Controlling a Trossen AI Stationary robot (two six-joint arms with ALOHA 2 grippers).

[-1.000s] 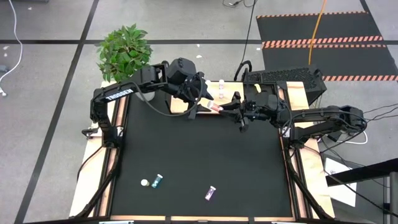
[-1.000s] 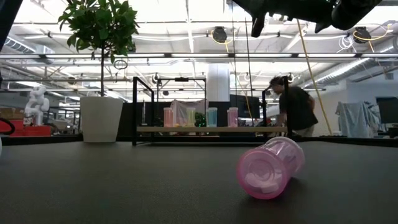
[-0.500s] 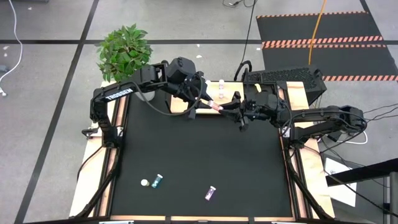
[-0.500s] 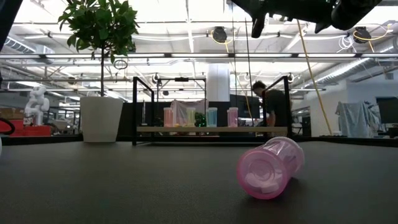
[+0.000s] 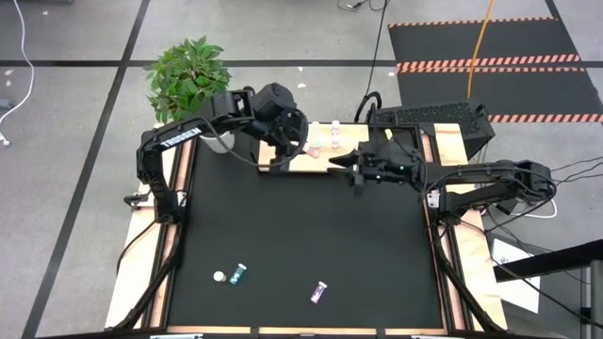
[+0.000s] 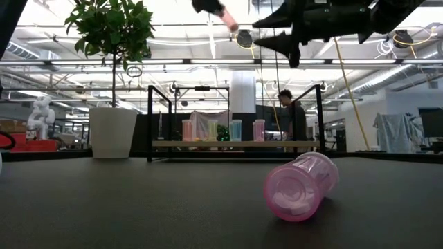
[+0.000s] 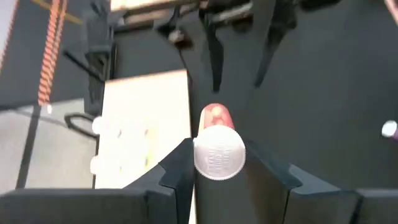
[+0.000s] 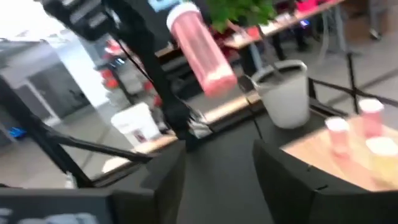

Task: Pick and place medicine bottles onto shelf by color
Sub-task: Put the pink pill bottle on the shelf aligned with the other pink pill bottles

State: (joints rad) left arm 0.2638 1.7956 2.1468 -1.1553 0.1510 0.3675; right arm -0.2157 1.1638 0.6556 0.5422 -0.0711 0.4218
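1. A pink bottle (image 6: 300,185) is lying on its side on the black table (image 5: 301,245), nearest the low camera.
2. The left tool (image 7: 217,171) is gripping another pink bottle (image 7: 217,148) by its white cap, above the shelf's (image 5: 325,155) near edge.
3. The right tool (image 5: 350,168) is hovering beside it, fingers parted and gripping nothing.
4. Several bottles are standing on the shelf beyond.

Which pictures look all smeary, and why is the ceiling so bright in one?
Both wrist views are smeary: in the left wrist view the pink bottle has a sharp white cap but a fuzzy background, and in the right wrist view the shelf is soft. The high view is sharp. In the low view, ceiling lights glare white behind the plant.
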